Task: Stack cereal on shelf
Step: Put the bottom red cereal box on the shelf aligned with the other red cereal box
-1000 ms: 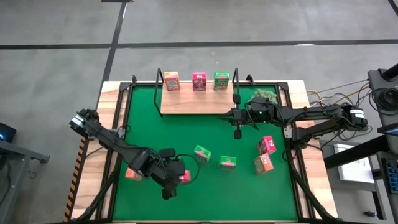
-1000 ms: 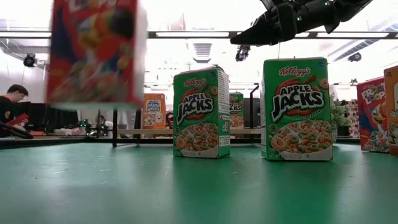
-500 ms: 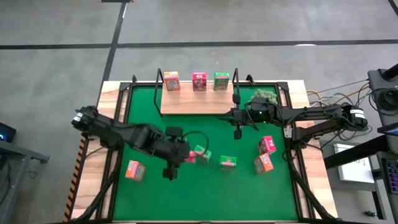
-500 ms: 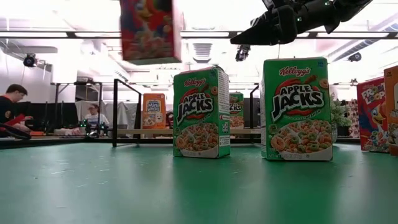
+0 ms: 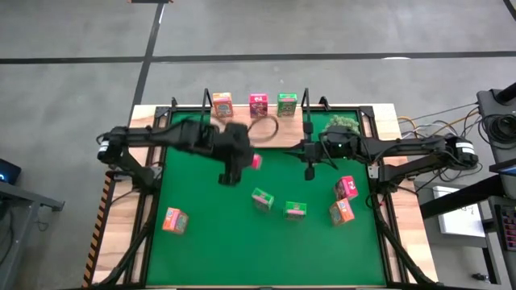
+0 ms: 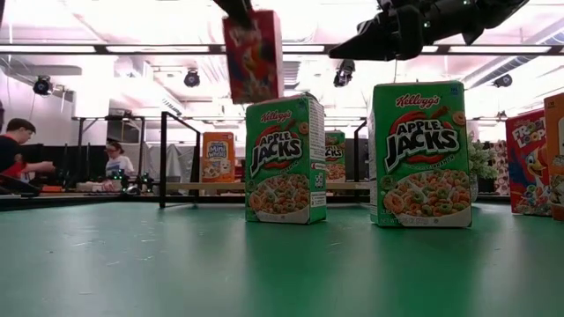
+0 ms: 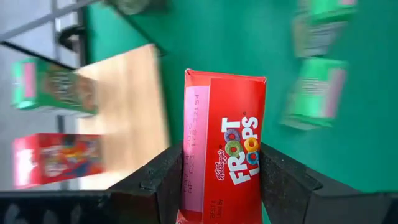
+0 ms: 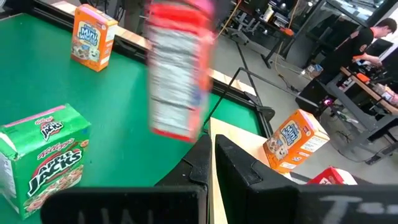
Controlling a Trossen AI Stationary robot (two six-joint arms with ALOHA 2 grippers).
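Holding a pink Froot Loops box (image 7: 225, 163) clamped between its two fingers, your left gripper (image 5: 239, 162) hangs above the green mat (image 5: 201, 234), just near of the wooden shelf (image 5: 242, 135); low view shows that box (image 6: 254, 55) well off the surface. Your right gripper (image 5: 308, 171) waits at the shelf's right near corner, fingers pressed together, nothing in them. On the shelf's far edge you have three boxes in a row: orange (image 5: 222, 105), pink (image 5: 258, 105), green (image 5: 287, 104). On the mat, two green Apple Jacks boxes (image 5: 262, 199) (image 5: 295, 211) stand near centre, a pink box (image 5: 346, 188) and an orange box (image 5: 341, 212) sit to the right, and one orange box (image 5: 172, 219) is at the near left, by the mat's edge. A fuzzy plant ball (image 5: 344, 123) sits right of the shelf. Mat lies on a light wooden table (image 5: 121, 242), grey floor beyond. Room behind: bright ceiling lights, desks, two people seated at far left (image 6: 16, 150) (image 6: 115, 158).
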